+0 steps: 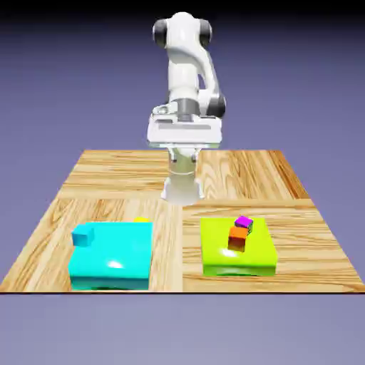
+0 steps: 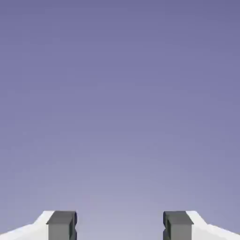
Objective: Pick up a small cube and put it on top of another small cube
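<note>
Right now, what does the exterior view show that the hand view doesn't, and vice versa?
Exterior only: the table, the arm, the cyan block with a small cyan cube on it, the yellow-green block with the orange cube and purple cube on it, and a bit of yellow behind the cyan block.

Hand only: a close look at the gripper, open, with nothing between its fingertips.

Both: the gripper itself and the blue-violet backdrop.
</note>
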`<control>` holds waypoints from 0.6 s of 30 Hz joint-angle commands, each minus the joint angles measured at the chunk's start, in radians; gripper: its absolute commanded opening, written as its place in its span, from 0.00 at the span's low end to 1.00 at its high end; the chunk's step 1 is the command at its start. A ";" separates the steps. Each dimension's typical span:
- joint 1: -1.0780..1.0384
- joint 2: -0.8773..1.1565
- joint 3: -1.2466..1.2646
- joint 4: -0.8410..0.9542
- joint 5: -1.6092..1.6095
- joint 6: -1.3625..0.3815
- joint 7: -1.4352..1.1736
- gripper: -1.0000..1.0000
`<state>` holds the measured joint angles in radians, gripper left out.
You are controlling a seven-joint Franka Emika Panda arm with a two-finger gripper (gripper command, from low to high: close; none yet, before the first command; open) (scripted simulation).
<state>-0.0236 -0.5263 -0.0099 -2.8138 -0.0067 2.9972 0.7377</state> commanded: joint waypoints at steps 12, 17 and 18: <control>-0.354 0.435 -0.099 -0.038 -0.067 -0.397 -0.033 0.50; -0.392 0.550 -0.105 -0.041 -0.064 -0.364 -0.042 0.50; -0.393 0.586 -0.103 -0.041 -0.060 -0.328 -0.045 0.50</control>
<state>-0.4184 0.0601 -0.1128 -2.8546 -0.0665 2.6689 0.6927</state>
